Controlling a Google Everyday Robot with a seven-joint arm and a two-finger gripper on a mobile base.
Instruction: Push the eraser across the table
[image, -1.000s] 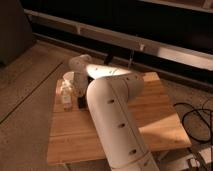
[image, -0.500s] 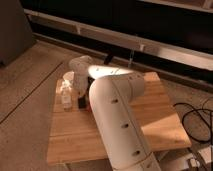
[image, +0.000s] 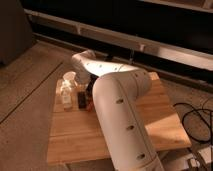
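Note:
The eraser (image: 80, 100) is a small black block lying near the left edge of the wooden table (image: 155, 120), just right of two pale jars (image: 66, 93). My white arm (image: 120, 100) rises from the front, bends over the table and reaches down to the left. The dark gripper (image: 88, 91) hangs low over the table, right beside the eraser on its right, either touching it or very close. A thin orange thing (image: 90, 106) lies just under the gripper. The arm hides the middle of the table.
The two jars stand close to the table's left edge, with bare floor (image: 25, 100) beyond. Black cables (image: 196, 117) lie on the floor to the right. A dark wall with a metal rail (image: 150, 45) runs behind the table.
The arm's wrist end has shifted slightly to the right. The jars stay where they were.

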